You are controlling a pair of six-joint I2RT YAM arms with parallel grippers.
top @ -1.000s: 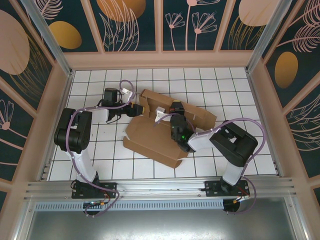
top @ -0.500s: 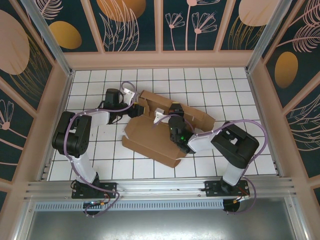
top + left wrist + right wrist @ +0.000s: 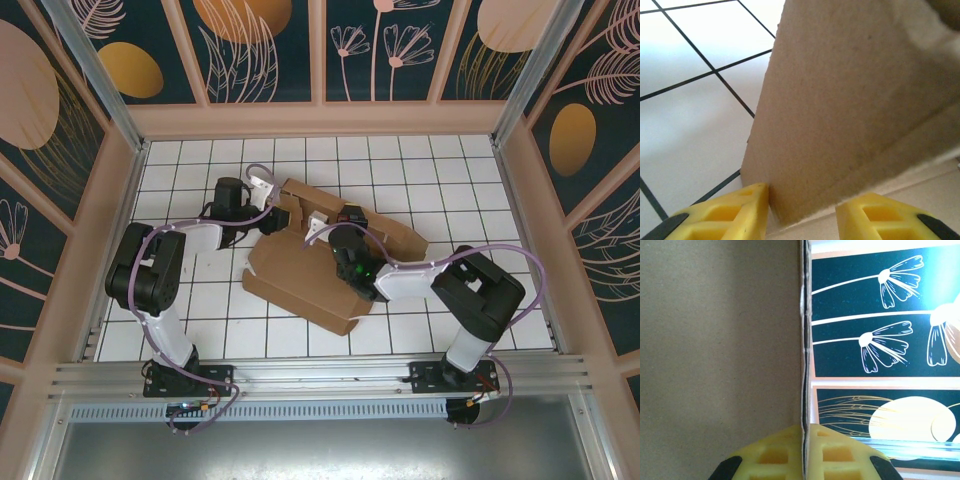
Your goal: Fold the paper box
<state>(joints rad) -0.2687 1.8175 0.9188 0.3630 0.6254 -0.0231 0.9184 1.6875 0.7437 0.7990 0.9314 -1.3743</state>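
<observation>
There is one paper box (image 3: 300, 275). It lies in the middle of the white tiled surface (image 3: 200, 310), between the two arms. It is partly folded. A wide flat part points to the near side, and some flaps and walls stand up at the far side.

The box is brown cardboard. It looks light, so a push would likely make it slide on the smooth tiles. The card looks stiff in its flat parts and should bend best along its fold lines. A thin edge could get crushed or torn if it is squeezed too hard. A good place to hold it is on a flap, close to the fold, while the other arm keeps the rest from sliding.

There are two arms. The left arm (image 3: 150, 270) reaches to the far left corner of the box. The left jaws stand a little apart with one flap (image 3: 850, 100) between their two yellow pads (image 3: 735, 212). One pad touches the flap, but the jaws do not look pressed shut on it.

The right arm (image 3: 470, 300) reaches to the middle of the box. The right jaws are clenched on the thin edge of one upright wall (image 3: 715, 340). In the right wrist view the edge runs right between the two pads.
</observation>
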